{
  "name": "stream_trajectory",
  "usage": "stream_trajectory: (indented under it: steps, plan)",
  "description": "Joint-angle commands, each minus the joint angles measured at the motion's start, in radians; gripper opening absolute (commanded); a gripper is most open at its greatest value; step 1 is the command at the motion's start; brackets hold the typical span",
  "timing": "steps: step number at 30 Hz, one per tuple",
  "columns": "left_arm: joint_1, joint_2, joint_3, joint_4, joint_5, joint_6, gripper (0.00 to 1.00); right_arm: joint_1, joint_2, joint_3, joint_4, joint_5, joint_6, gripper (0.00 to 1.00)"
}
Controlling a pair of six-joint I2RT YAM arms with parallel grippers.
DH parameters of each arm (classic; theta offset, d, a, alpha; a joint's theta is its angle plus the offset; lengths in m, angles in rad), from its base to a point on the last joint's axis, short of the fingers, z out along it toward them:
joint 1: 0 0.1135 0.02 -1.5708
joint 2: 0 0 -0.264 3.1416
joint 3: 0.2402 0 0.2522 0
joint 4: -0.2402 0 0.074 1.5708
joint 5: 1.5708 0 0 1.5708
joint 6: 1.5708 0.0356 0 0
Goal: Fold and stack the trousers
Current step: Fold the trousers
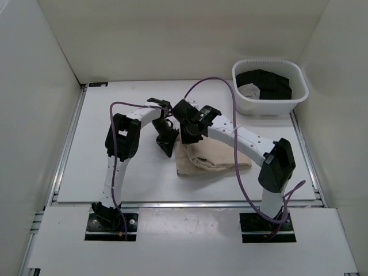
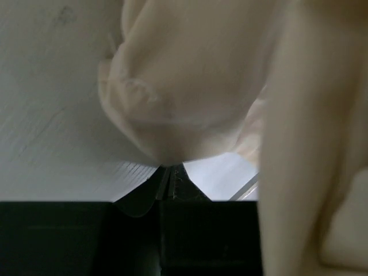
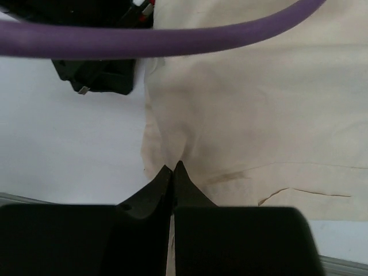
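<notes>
The light beige trousers (image 1: pixel 211 158) lie bunched in a partly folded heap at the middle of the table. My left gripper (image 1: pixel 167 145) is at the heap's left edge. In the left wrist view its jaws (image 2: pixel 170 167) are closed, with a fold of the cloth (image 2: pixel 184 86) bulging right at the tips. My right gripper (image 1: pixel 188 134) is over the heap's upper left corner. In the right wrist view its jaws (image 3: pixel 173 167) are closed and pinch a pucker of the trousers (image 3: pixel 259 115). Both grips are near the same end of the cloth.
A white basket (image 1: pixel 296 95) with dark garments (image 1: pixel 265 82) stands at the back right of the white table (image 1: pixel 115 167). The right arm's purple cable (image 3: pixel 172 40) crosses the right wrist view. The left gripper's black body (image 3: pixel 98 75) shows beside the cloth there.
</notes>
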Motion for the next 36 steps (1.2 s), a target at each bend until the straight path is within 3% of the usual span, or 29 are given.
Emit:
stream_trajectory:
  steps: [1,6,7,8,10,11,14,20,23,26,31,32,36]
  plan:
    - [-0.012,0.065,0.043,0.080,-0.052,0.026,0.14,0.012,0.000,-0.002,0.098,-0.011,0.036,0.00]
    - [0.025,0.077,0.149,0.069,-0.172,-0.007,0.14,0.022,0.155,0.091,0.084,-0.093,-0.069,0.04]
    - [0.038,0.077,0.161,0.069,-0.202,-0.007,0.16,0.031,0.178,0.113,0.063,-0.109,-0.094,0.11]
    - [0.052,0.077,0.172,0.069,-0.231,-0.021,0.18,0.043,0.212,0.130,0.063,-0.127,-0.117,0.25]
    - [0.098,0.042,0.181,0.069,-0.328,-0.030,0.30,0.070,0.222,0.153,0.063,-0.170,-0.183,0.38]
    - [0.112,0.027,0.182,0.069,-0.358,-0.030,0.37,0.084,0.209,0.153,0.073,-0.183,-0.206,0.54]
    - [0.166,-0.036,0.160,0.069,-0.444,-0.040,0.43,0.118,0.130,0.127,0.113,-0.138,-0.263,0.68]
    - [0.184,-0.200,0.171,0.098,-0.457,-0.040,0.44,0.046,-0.171,-0.116,0.237,0.006,-0.165,0.71]
    - [0.139,-0.290,0.137,0.109,-0.409,0.002,0.49,-0.099,-0.286,-0.299,0.212,0.015,-0.067,0.70]
    - [0.117,-0.303,0.113,0.109,-0.278,0.022,0.61,-0.262,-0.383,-0.477,0.202,-0.072,-0.028,0.70]
    - [0.082,-0.223,0.143,0.098,-0.187,0.032,0.61,-0.504,-0.544,-0.713,0.269,-0.144,-0.057,0.77]
    - [0.053,-0.214,0.166,0.098,-0.187,0.033,0.61,-0.582,-0.556,-0.738,0.294,-0.172,-0.072,0.79]
    - [-0.038,-0.171,0.201,0.133,-0.239,0.042,0.67,-0.705,-0.507,-0.787,0.365,-0.350,-0.143,0.83]
